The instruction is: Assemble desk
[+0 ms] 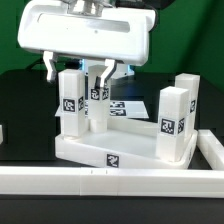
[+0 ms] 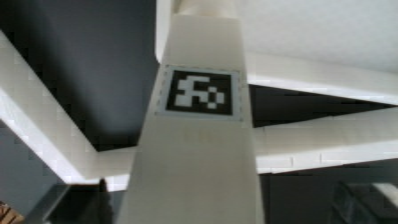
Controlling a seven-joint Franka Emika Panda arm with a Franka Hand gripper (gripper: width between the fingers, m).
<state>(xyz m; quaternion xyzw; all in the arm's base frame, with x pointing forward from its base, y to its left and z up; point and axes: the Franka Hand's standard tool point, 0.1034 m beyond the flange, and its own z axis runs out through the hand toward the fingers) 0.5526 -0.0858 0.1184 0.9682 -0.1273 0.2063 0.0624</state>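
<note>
Near border: a long white plastic rail [image 1: 110, 183] runs across the front of the black table [image 1: 25, 110], turning up the exterior view's right edge.
Tabletop: the white plastic rectangular tray-like desk tabletop [image 1: 95, 150] lies just behind the rail, rim upward, a small black-white tag on its near wall.
Right legs: two white block legs with square tags stand upright in the corners on the exterior view's right, the nearer one [image 1: 172, 122] and the farther one [image 1: 187, 98].
Left legs: a third white block leg [image 1: 70, 100] stands at the near corner on the exterior view's left; a fourth [image 1: 97, 105] stands behind it, towards the far left corner.
Gripper: the two-finger gripper [image 1: 78, 68] hangs over the left legs, fingers spread wide with visible gaps; it grips nothing.
Wrist view: a tall white leg [image 2: 192, 120] with its tag fills the middle, running between the fingers, with the tabletop rim behind.
Far ground: part of the flat white marker board [image 1: 128, 107] shows beyond the tabletop.
Step in hand: judged, approach to grasp the far left leg.
Progress: all four legs look upright; whether each is fully seated cannot be told.
Next move: probably closing the fingers on the far left leg, clear of the near one so it is not knocked.
</note>
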